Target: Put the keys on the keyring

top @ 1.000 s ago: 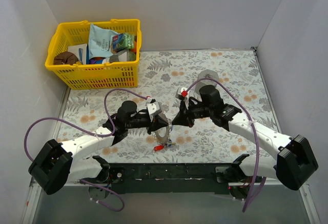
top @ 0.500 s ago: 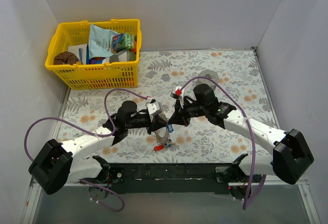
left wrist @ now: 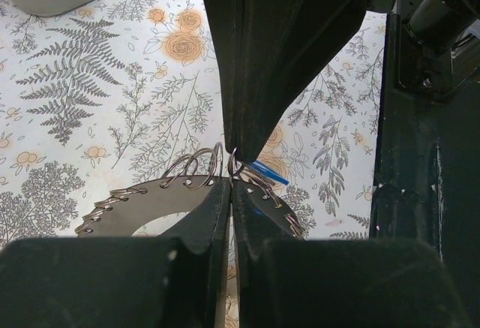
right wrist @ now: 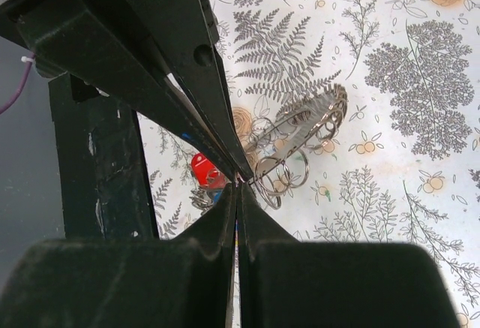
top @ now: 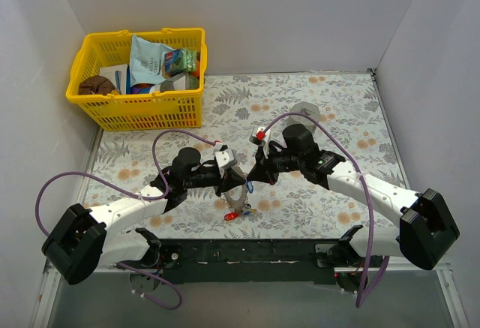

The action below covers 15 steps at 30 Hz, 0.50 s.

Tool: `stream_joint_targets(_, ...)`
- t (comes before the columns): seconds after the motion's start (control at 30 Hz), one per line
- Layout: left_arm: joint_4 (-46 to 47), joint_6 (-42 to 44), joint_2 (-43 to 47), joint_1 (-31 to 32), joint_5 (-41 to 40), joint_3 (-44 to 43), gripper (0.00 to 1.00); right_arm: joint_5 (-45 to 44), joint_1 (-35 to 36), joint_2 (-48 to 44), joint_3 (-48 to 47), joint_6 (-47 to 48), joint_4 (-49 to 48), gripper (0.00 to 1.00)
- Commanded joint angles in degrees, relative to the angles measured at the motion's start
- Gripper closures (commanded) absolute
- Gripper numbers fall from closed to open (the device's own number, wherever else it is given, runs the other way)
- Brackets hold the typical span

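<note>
Pincers tip to tip, key meeting ring
My right pincer (right wrist: 238, 185) is clamped on the small blue-headed key (left wrist: 264, 170), its shaft aimed left into the thin silvery chain-like keyring (right wrist: 296, 134), which my left pincer (left wrist: 230, 184) pinches just beside; a red-headed key (right wrist: 201, 169) lies nearer

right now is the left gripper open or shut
Shut. In the left wrist view the left gripper has its fingers touching with no gap, pinched on the wire loops of the keyring.
</note>
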State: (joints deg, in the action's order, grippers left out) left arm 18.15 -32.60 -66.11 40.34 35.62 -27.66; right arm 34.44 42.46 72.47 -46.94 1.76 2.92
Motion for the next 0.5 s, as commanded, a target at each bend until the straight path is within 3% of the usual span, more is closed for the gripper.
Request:
stream_joint_targets(0.0, 1.27, 0.17, 1.77, 0.27, 1.21, -0.90, 1.00, -4.29, -0.18, -1.45, 1.67, 0.88, -2.13, 0.99)
stream_joint_targets(0.47, 1.62, -0.09, 3.35, 0.27, 1.47, -0.73, 1.00, -2.97, -1.50, -1.63, 4.04, 0.44, -4.50, 0.99)
